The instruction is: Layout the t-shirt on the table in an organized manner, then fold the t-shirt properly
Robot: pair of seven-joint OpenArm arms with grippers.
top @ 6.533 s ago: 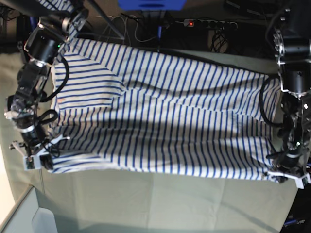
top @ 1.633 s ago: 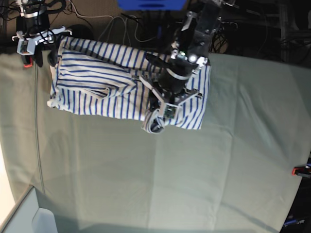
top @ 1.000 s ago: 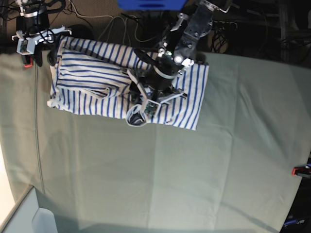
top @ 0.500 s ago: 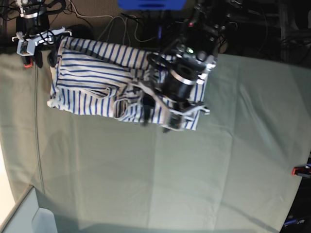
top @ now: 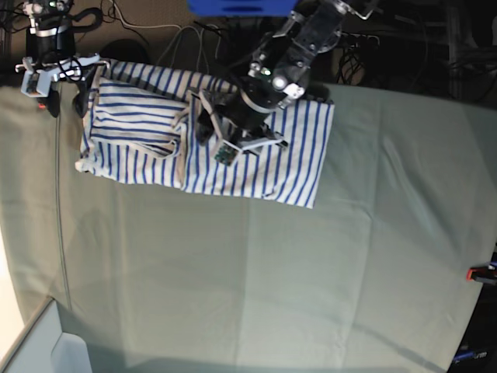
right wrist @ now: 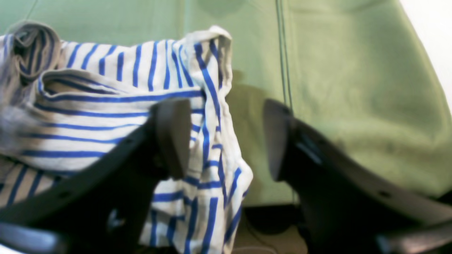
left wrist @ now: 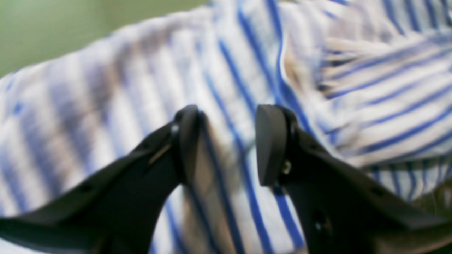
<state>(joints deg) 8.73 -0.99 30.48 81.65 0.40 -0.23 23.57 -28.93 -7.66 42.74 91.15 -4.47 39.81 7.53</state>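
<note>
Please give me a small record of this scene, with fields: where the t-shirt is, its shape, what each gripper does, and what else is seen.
t-shirt: folded into a long band, at the far edge of the table
fold state: uneven, with bunched layers near the middle
left gripper: jaws apart, low over the middle of the shirt, fabric between the pads; whether it grips cannot be told
right gripper: jaws open, holds nothing, at the shirt's end corner
other: red clamp at the table's edge
</note>
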